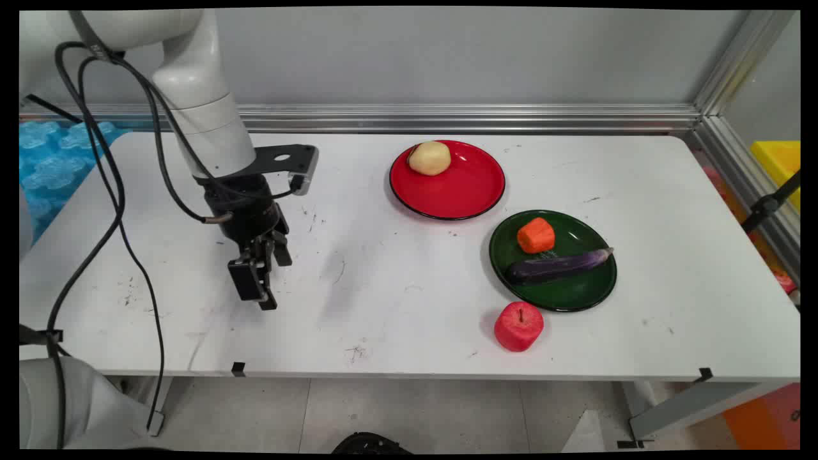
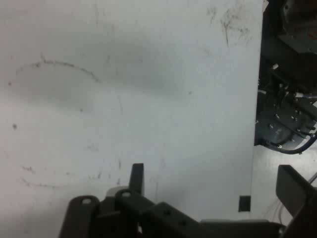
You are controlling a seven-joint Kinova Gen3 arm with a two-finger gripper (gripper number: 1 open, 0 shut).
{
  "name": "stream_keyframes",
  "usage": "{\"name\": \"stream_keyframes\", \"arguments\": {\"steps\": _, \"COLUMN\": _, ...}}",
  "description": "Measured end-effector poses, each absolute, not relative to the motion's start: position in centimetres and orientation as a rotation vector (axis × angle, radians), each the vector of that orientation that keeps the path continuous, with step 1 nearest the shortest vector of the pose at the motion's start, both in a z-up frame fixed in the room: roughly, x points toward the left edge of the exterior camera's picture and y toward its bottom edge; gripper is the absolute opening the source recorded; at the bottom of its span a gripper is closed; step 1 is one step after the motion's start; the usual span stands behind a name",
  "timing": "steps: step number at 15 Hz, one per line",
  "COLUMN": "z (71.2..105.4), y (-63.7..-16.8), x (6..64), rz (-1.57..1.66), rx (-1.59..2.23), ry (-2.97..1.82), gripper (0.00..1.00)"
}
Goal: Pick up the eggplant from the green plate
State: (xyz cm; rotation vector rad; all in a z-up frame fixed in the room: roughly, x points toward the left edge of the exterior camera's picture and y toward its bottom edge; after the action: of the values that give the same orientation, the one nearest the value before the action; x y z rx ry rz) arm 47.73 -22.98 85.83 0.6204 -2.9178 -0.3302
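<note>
My black gripper (image 1: 267, 286) hangs low over the bare left part of the white table (image 1: 383, 287), open, with nothing between its fingers. In the hand view the gripper (image 2: 215, 191) looks down on scuffed table top beside the table's front edge (image 2: 255, 124); one finger (image 2: 137, 177) stands left and the other (image 2: 295, 191) right. The nearest things lie well to the right: a red apple (image 1: 518, 326) on the table, a green plate (image 1: 575, 294) holding an orange carrot piece (image 1: 535, 235) and a purple eggplant (image 1: 558, 266), and a red plate (image 1: 460, 188) with a yellowish potato (image 1: 429, 158).
Black cables (image 1: 115, 211) hang from the arm at the left. A metal rail (image 1: 460, 118) runs along the wall behind the table. Blue foam (image 1: 54, 153) lies off the table's left end and a yellow bin (image 1: 779, 163) stands beyond the right end.
</note>
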Motion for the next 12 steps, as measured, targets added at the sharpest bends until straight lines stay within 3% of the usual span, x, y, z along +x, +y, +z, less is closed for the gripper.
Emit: {"name": "stream_keyframes", "arguments": {"steps": 12, "z": 86.9, "y": -30.3, "x": 36.2, "rz": -0.075, "rx": 0.612, "ry": -2.722, "gripper": 1.0}}
